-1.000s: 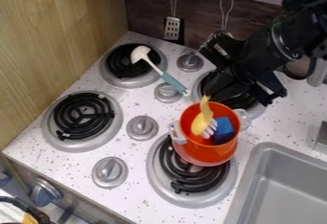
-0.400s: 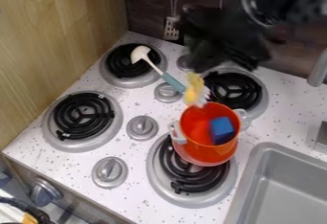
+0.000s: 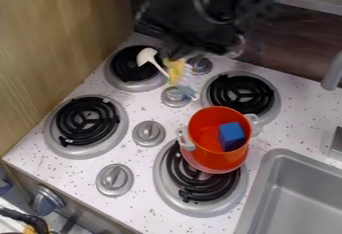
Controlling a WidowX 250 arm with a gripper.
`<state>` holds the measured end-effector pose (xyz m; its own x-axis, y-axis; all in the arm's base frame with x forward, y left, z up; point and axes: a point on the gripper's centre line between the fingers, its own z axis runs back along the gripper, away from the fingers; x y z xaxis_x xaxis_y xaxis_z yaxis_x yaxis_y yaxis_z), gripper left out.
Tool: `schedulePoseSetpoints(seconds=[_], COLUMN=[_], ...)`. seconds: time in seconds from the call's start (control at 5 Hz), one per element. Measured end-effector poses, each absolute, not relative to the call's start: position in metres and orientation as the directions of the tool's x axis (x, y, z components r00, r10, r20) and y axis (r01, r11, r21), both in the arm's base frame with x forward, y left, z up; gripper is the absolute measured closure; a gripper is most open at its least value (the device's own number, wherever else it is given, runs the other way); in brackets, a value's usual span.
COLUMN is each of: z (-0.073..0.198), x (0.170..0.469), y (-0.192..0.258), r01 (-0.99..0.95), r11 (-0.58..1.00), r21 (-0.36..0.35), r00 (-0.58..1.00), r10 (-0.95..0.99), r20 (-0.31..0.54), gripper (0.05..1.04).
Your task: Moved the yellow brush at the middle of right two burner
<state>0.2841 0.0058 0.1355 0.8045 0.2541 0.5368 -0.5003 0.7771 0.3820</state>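
Camera view, pincer: The pincer (image 3: 178,54) is hanging over the far part of the stove, near the rear left burner (image 3: 127,67), and is gripping the brush; right now it's holding on, not letting go.
Yellow brush: The yellow brush (image 3: 176,69) is dangling bristles-down from the pincer, above the space between the two rear burners. Its bristles are crossing in front of the handle of the pale spoon (image 3: 147,56); whether they're touching, I can't tell.
Red pot: The red pot (image 3: 212,162) is sitting on the front right burner (image 3: 198,193), with a blue block (image 3: 232,135) lying inside.
Right burners: The rear right burner (image 3: 240,93) is lying just behind the pot, and the gap between the left-hand pair is where the brush seems to be wanted, if right is being counted from the arm's side.
Step in hand: We're looking at the carrying stage, brush up and placing still to come.
Next move: On that reading, the arm is needing to swing over to the left-hand pair, line up with the gap and lower gently before releasing. The brush could be tipping onto a coil there; the spoon is also asking for clearance.
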Motion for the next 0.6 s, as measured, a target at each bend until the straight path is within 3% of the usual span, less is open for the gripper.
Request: schedulePoseSetpoints(seconds=[0.4,0.6], z=[0.084,0.05], x=[0.306,0.314], y=[0.053,0.069], r01=[-0.559,-0.572], r11=[0.796,0.804], r21=[0.233,0.161], r00=[0.745,0.742], r10=[0.358,0.424], r20=[0.563,0.519], gripper=[1.029,1.029])
